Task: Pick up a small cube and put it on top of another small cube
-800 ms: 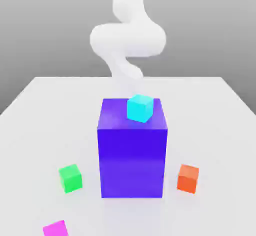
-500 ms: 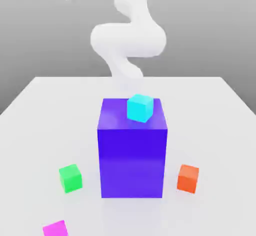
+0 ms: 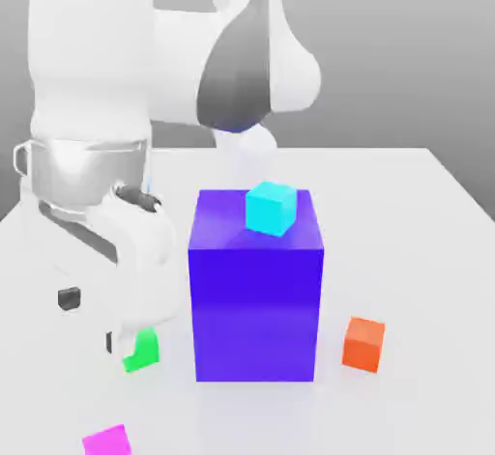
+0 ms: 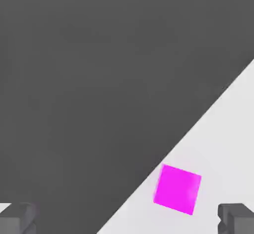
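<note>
Glossy rect. blue block (image 3: 255,313) w/ smooth cyan cube (image 3: 271,209) atop.

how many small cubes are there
4: cyan on the big blue block, green left of it, orange right, magenta near the table edge; others may be hidden

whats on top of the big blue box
A cyan cube sits on the top face of the blue box, toward the exterior view's right. The patch of top directly beneath and behind the cube is covered, so that can't be seen.

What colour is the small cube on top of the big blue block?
Cyan, clearest in the exterior view.
</note>
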Robot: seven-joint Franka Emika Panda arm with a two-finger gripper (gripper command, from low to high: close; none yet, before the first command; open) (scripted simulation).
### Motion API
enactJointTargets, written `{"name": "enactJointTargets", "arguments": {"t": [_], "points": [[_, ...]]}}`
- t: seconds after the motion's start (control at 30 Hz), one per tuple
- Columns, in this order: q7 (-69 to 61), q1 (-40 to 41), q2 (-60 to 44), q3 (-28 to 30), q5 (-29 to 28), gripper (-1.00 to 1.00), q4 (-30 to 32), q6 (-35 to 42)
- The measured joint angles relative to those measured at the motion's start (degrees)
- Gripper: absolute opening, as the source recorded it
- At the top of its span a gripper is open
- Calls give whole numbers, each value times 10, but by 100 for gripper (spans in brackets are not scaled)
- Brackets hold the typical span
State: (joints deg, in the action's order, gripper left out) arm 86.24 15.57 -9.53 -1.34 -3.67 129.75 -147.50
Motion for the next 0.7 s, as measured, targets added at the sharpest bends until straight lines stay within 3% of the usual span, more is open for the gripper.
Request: {"name": "enactJointTargets", "arguments": {"t": [0.3, 0.33, 0.53, 0.7], "points": [[59, 12, -185, 13, 37, 0, -18, -86], [59, 12, -204, 13, 37, -100, -22, -100], [59, 12, -213, 13, 37, -100, -24, -108], [59, 13, -138, 13, 37, -100, -7, -50]]}}
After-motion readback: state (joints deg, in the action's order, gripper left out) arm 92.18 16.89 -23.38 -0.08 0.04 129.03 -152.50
